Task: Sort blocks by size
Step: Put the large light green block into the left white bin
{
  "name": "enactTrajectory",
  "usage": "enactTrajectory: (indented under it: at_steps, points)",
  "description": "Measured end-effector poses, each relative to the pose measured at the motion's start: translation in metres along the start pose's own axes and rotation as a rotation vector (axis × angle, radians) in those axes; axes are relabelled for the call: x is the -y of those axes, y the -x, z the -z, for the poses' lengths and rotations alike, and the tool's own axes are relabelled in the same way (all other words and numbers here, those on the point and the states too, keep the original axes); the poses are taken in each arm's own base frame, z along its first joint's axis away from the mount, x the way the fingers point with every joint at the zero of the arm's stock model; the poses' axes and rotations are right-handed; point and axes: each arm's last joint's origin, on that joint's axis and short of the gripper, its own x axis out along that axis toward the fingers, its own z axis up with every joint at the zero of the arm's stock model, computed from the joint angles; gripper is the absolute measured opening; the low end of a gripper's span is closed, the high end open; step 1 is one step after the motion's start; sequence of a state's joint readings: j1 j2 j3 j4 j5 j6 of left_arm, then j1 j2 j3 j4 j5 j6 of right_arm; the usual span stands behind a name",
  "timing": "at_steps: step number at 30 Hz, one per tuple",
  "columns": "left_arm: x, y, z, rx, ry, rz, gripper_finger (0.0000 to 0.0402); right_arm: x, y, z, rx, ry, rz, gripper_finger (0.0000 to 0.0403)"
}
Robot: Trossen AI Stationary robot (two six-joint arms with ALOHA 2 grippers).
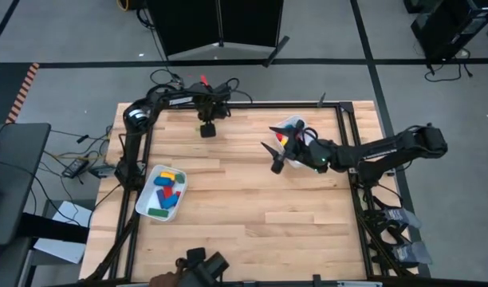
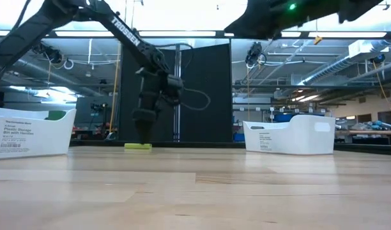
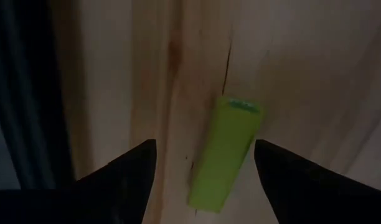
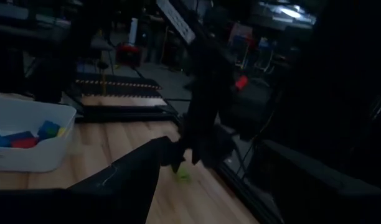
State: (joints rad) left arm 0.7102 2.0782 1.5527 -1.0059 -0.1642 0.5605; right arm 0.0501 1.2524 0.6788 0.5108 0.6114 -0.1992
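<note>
From above, the left gripper (image 1: 207, 130) hangs over a lime-green wooden bar (image 1: 205, 120) at the table's far edge. Low view: "TROSSEN" shows on that arm. Left wrist: fingers spread wide, bar (image 3: 223, 152) between them, untouched; light, rigid, best pinched across its narrow sides. Right gripper (image 1: 277, 159) is moving, open.

A lime-green bar (image 3: 223, 155) lies flat on the wood near the far edge. Blue, red, green and yellow blocks (image 1: 167, 193) are heaped well to its near-left; more coloured ones (image 1: 286, 137) lie well right.
</note>
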Motion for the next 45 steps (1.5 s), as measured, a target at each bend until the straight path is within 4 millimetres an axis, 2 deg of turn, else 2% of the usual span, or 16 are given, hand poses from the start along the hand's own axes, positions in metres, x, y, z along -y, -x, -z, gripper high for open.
enactTrajectory:
  at_steps: [4,6,9,12,17,20,23,25,27,29,31,35,39,42,45]
  points:
    - [-0.001,-0.013,0.002,-0.054,-0.012,0.028,0.0272,-0.003,0.012,-0.007,0.006,0.020,0.001,0.0282]
    - [-0.001,-0.017,0.002,-0.062,-0.012,0.026,0.0253,-0.004,0.017,-0.009,-0.002,0.027,0.008,0.0281]
    - [-0.002,-0.019,0.001,-0.066,-0.011,0.021,0.0190,-0.004,0.023,-0.012,0.001,0.036,0.029,0.0281]
    - [-0.004,-0.020,0.001,-0.051,-0.006,0.023,0.0098,-0.006,0.028,-0.014,-0.003,0.045,0.038,0.0281]
    - [-0.008,-0.018,0.002,-0.025,0.009,0.024,0.0093,-0.009,0.034,-0.014,-0.016,0.056,0.062,0.0281]
    - [-0.007,0.000,0.004,0.061,0.043,0.068,0.0093,-0.013,0.037,-0.013,-0.028,0.071,0.055,0.0281]
    - [-0.002,0.050,0.015,0.212,0.078,0.093,0.0093,-0.017,0.040,-0.013,-0.026,0.066,0.034,0.0281]
    - [0.012,0.084,0.027,0.324,0.079,0.091,0.0093,-0.018,0.042,-0.009,-0.031,0.058,0.026,0.0281]
    - [0.037,0.113,0.046,0.411,0.060,0.091,0.0093,-0.019,0.042,-0.006,-0.039,0.041,0.023,0.0281]
    - [0.070,0.140,0.069,0.495,0.051,0.095,0.0093,-0.019,0.043,-0.002,-0.040,0.019,0.024,0.0281]
    - [0.109,0.156,0.098,0.529,0.019,0.120,0.0093,-0.019,0.043,0.001,-0.045,0.010,0.025,0.0281]
    - [0.175,0.163,0.155,0.529,0.025,0.182,0.0093,-0.019,0.044,0.007,-0.045,-0.011,0.022,0.0281]
    - [0.212,0.155,0.205,0.458,0.107,0.267,0.0093,-0.022,0.046,0.016,-0.086,-0.024,-0.025,0.0281]
    - [0.229,0.140,0.223,0.396,0.152,0.301,0.0093,-0.025,0.048,0.024,-0.150,-0.040,-0.056,0.0281]
    - [0.239,0.119,0.228,0.335,0.187,0.278,0.0093,-0.027,0.051,0.032,-0.212,-0.058,-0.066,0.0281]
